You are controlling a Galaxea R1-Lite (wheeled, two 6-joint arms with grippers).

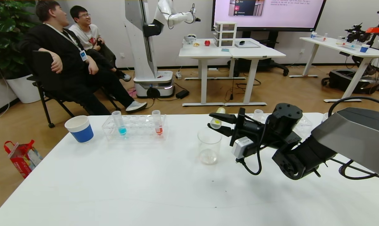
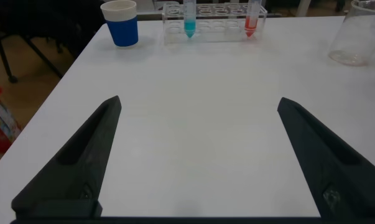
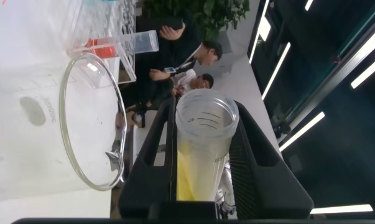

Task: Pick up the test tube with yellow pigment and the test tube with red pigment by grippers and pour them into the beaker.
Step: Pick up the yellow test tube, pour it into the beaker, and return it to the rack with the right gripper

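the right arm reaches in from the right side, elbow low and forearm angled toward the table's middle, its wrist rolled so the right gripper (image 1: 215, 124) lies on its side. its two black fingers (image 3: 155, 158) are clamped on the test tube with yellow pigment (image 3: 203, 146), held tipped over. the left gripper (image 2: 198, 155) hovers low over the table, its jaws spread wide with nothing between them.

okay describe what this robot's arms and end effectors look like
The right arm is bulky, black and jointed under a grey shell, with black looping cables. Its end effector has two black tapered fingers and a small white block beneath. The left end effector shows two matte black wedge-shaped fingers.
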